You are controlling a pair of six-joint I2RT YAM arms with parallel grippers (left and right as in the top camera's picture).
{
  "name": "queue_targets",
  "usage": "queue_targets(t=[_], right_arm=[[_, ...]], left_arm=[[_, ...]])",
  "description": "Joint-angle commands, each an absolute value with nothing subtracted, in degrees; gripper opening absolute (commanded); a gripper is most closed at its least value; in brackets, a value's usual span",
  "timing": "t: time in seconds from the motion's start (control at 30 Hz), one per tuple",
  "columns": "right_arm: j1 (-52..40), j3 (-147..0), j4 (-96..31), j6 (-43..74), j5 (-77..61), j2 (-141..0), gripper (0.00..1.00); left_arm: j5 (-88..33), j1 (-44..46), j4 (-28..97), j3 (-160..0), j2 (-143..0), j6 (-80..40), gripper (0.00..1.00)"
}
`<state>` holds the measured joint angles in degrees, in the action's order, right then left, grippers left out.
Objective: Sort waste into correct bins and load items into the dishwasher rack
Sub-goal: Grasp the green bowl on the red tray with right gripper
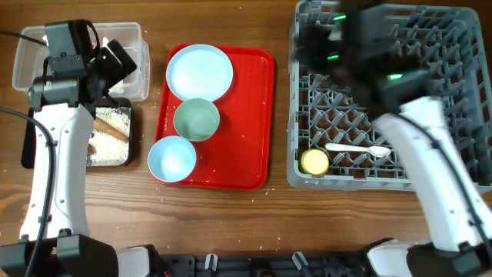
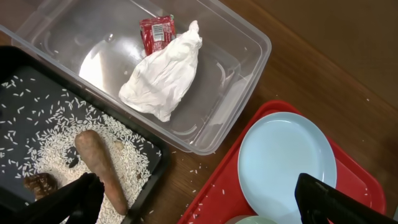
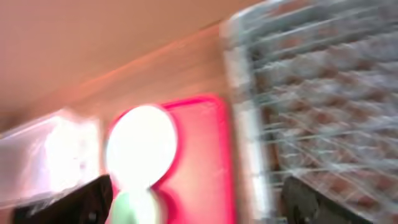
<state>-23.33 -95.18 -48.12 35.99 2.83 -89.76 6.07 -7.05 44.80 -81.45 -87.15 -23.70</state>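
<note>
Overhead: the red tray [image 1: 254, 115], centre, holds a blue plate [image 1: 199, 71], green bowl [image 1: 196, 119] and blue bowl [image 1: 172, 158]. The grey rack [image 1: 338, 115], right, holds a yellow cup [image 1: 314, 161] and white spoon [image 1: 357, 149].

Left wrist: my left gripper [image 2: 199, 199] is spread wide. The clear tub [image 2: 249, 56], top, holds crumpled paper [image 2: 165, 74] and a red wrapper [image 2: 157, 34]. The black tray [image 2: 18, 68], left, holds rice [image 2: 62, 143], a food stick [image 2: 99, 165] and a brown lump [image 2: 38, 184].

Right wrist, blurred: my right gripper [image 3: 193, 199] is spread wide.

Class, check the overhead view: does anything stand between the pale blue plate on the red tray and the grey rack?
Nothing visible does. Only wooden table shows between the red tray and the rack, and nothing lies on the plate.
</note>
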Motion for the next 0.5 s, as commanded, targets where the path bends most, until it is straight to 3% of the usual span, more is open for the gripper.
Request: queue_targets(t=[0.0, 0.17, 0.27, 0.47], right_arm=[[-31.3, -94.8, -43.0, 38.7, -0.9, -98.7, 0.83], [-36.3, -94.8, -36.3, 44.0, -3.4, -111.7, 0.74], [-37.5, -94.8, -33.6, 44.1, -6.7, -118.2, 0.64], [-38.0, -94.6, -33.7, 44.2, -7.9, -121.9, 0.50]], left_arm=[[6.0, -7.3, 44.8, -81.9, -87.1, -24.4, 1.00], [6.0, -7.3, 44.8, -81.9, -87.1, -24.4, 1.00], [6.0, -7.3, 44.8, -81.9, -87.1, -24.4, 1.00], [6.0, -7.3, 44.8, -81.9, -87.1, -24.4, 1.00]])
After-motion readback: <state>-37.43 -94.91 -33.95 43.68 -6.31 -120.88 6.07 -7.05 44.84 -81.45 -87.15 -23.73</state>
